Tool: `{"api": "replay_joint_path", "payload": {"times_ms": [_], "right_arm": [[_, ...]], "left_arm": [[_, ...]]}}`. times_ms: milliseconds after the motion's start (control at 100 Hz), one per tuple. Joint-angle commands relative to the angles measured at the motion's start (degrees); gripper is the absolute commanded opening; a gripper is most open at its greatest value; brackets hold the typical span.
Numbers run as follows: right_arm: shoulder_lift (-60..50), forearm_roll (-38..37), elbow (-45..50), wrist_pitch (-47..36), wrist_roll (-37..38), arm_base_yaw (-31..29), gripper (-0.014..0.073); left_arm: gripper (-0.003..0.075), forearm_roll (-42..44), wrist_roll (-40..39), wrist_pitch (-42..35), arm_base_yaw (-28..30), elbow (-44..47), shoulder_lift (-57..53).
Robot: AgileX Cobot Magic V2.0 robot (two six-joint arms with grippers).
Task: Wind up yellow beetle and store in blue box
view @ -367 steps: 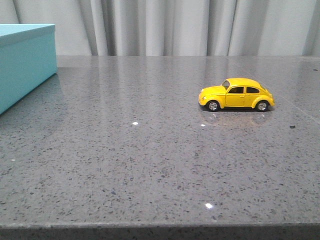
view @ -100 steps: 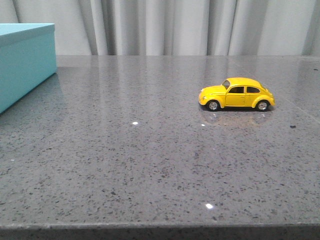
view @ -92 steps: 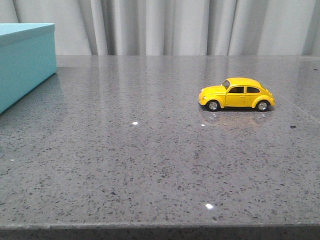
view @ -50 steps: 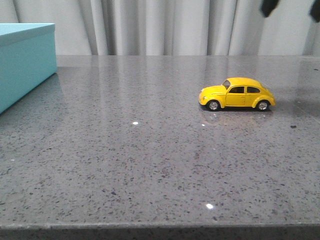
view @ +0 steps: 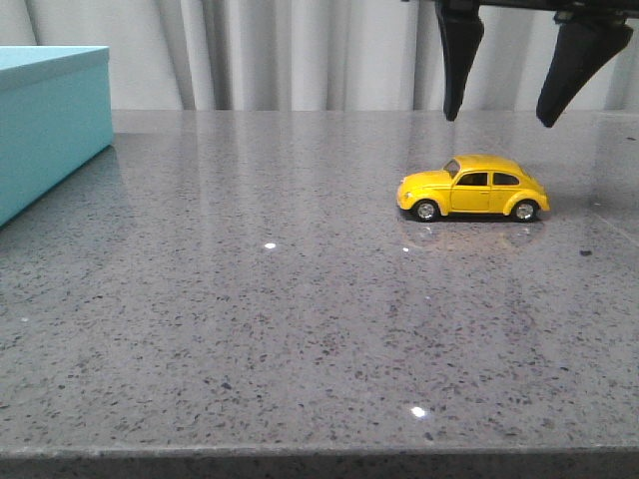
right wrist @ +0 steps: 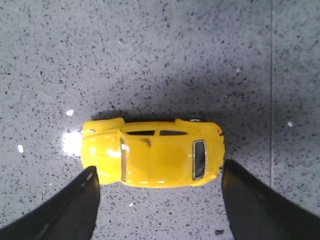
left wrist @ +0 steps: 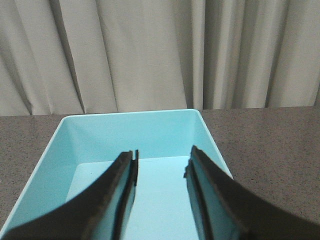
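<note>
Moved level since before, right claw (view: 499,118) hangs spread above yellow beetle (view: 472,188); left claw (left wrist: 161,167) parted.

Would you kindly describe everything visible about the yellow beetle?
The yellow beetle is a small glossy toy car with a rounded body, dark windows and black wheels with silver hubs. It stands upright on all four wheels on the speckled grey table, its side to the front camera, nose left. Nothing touches it; the right gripper hangs above it, jaws open.

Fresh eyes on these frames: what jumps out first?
The small glossy yellow toy beetle car stands alone on the speckled grey stone table, right of centre. The right tool hangs open just above it. At far left sits the large turquoise-blue box, empty inside.
</note>
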Motion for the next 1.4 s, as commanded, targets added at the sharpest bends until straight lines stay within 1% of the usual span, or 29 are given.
{"api": "replay_joint_path", "payload": {"times_ms": [0, 220, 850, 1010, 1180, 1320, 1390], "right_arm": [[-1.74, 0.0, -2.14, -1.09, 0.14, -0.06, 0.0521], [1.01, 1.41, -2.14, -1.07, 0.14, -0.06, 0.0521], [3.66, 1.24, -2.14, -0.81, 0.14, -0.06, 0.0519], [3.66, -1.94, -2.14, 1.15, 0.14, -0.13, 0.0519], [3.66, -9.47, -2.14, 5.97, 0.16, -0.74, 0.0519], [3.66, -12.84, -2.02, 8.41, 0.16, -2.24, 0.0519], [3.31, -13.11, -1.3, 8.46, 0.16, -3.25, 0.0519]], "left_arm": [[0.0239, -0.48, -0.31, -4.14, -0.46, -2.02, 0.39], [0.0239, -0.48, -0.31, -4.14, -2.78, -2.02, 0.39], [0.0239, -0.48, -0.31, -4.02, -2.76, -2.02, 0.39], [0.0239, -0.48, -0.31, -4.02, -2.76, -2.02, 0.39], [0.0239, -0.48, -0.31, -4.02, -2.76, -2.02, 0.39], [0.0239, -0.48, -0.31, -4.02, -2.76, -2.02, 0.39], [0.0239, -0.48, -0.31, -4.02, -2.76, -2.02, 0.39]]}}
